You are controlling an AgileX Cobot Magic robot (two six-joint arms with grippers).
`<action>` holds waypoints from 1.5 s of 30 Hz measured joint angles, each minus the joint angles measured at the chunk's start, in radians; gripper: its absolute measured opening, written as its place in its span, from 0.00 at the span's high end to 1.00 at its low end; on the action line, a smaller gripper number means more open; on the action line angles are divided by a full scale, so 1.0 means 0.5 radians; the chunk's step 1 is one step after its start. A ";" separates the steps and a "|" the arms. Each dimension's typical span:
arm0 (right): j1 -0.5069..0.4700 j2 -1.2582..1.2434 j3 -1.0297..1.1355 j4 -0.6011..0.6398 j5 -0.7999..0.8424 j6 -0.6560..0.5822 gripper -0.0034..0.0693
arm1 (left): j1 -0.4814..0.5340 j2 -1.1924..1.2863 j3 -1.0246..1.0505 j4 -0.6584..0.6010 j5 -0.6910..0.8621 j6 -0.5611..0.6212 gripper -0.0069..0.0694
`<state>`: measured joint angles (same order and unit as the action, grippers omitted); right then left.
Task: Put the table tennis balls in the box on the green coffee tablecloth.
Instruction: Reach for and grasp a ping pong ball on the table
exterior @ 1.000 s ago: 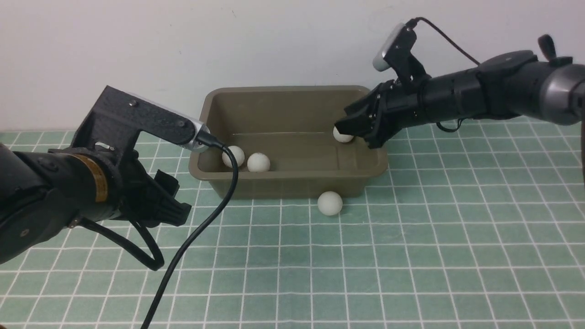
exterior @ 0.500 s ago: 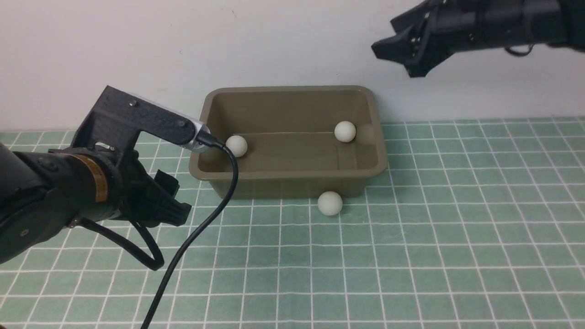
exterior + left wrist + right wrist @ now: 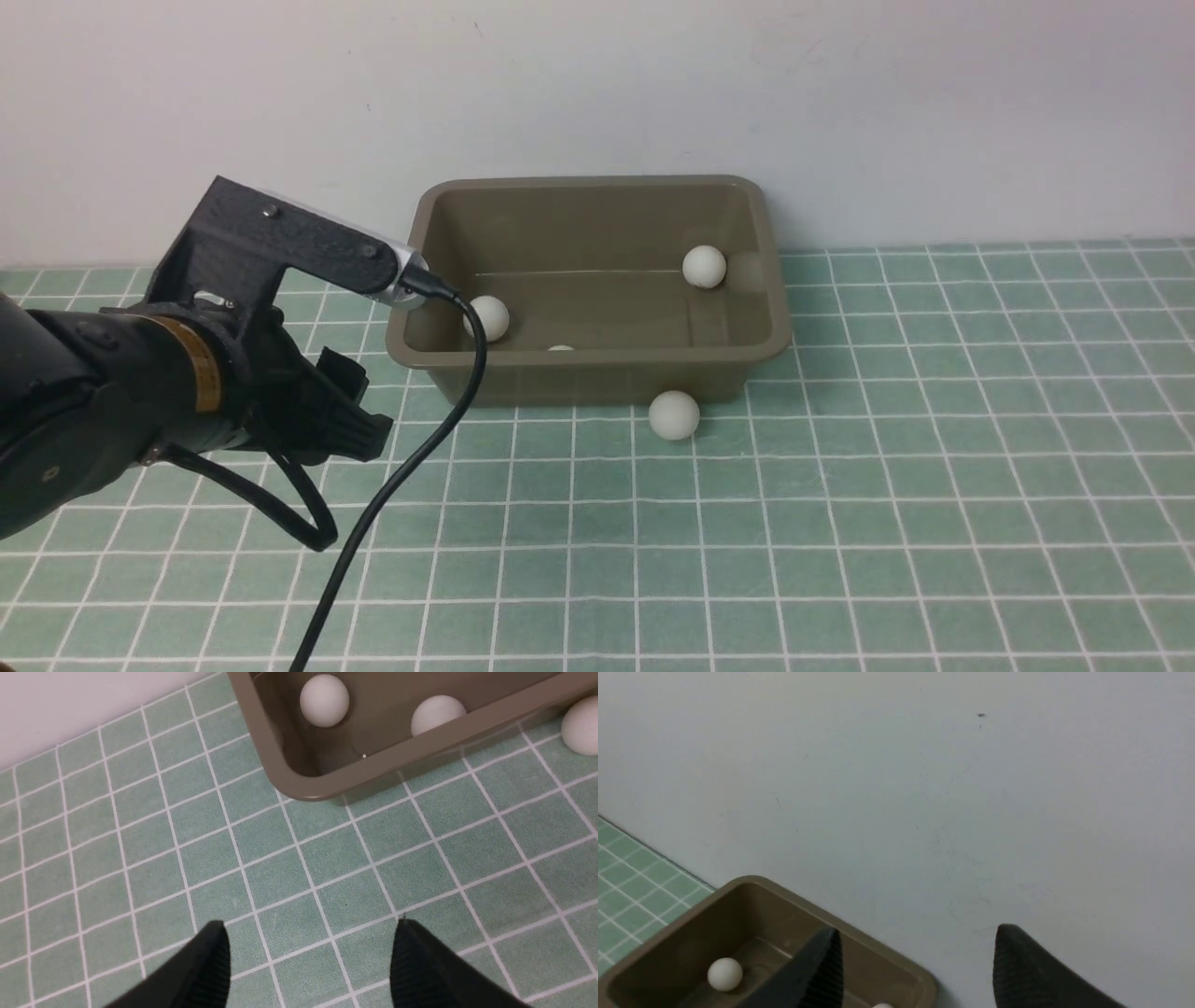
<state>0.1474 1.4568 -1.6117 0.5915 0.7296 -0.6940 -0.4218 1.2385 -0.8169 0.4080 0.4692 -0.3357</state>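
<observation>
The olive-brown box point(image 3: 597, 358) stands on the green coffee tablecloth point(image 3: 840, 513) against the wall. Three table tennis balls lie inside: one at the right end point(image 3: 704, 267), one at the left point(image 3: 489, 317), and one half hidden behind the front wall point(image 3: 560, 348). Another ball point(image 3: 673, 414) rests on the cloth, touching the box's front. My left gripper point(image 3: 310, 928) hovers open and empty over the cloth, near the box's left front corner point(image 3: 303, 788). My right gripper point(image 3: 920, 933) is open and empty, high above the box point(image 3: 752, 891) and facing the wall; it is outside the front view.
The white wall point(image 3: 840, 112) rises right behind the box. The left wrist camera's black cable point(image 3: 411, 467) hangs across the box's left front corner down to the cloth.
My right gripper opened and left a ball in the box's right end, then rose out of the front view. The balls at the left of the box rolled. The left arm stayed still.
</observation>
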 joint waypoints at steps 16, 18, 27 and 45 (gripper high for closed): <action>0.138 -0.373 0.955 -0.100 0.076 0.476 0.40 | 0.000 0.000 0.000 -0.002 0.000 0.000 0.37; 0.244 -0.385 1.152 -0.078 -0.059 0.476 0.40 | 0.000 0.000 0.000 -0.002 0.000 0.000 0.37; 0.738 0.012 1.492 0.090 -0.794 0.465 0.40 | 0.000 0.000 0.000 -0.002 0.000 0.000 0.37; 0.770 0.943 0.970 0.475 -1.102 0.452 0.27 | 0.000 0.000 0.000 -0.002 0.002 0.030 0.37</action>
<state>0.5326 1.9281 -1.1268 0.8288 0.1786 -0.4679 -0.4218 1.2385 -0.8169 0.4069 0.4702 -0.3208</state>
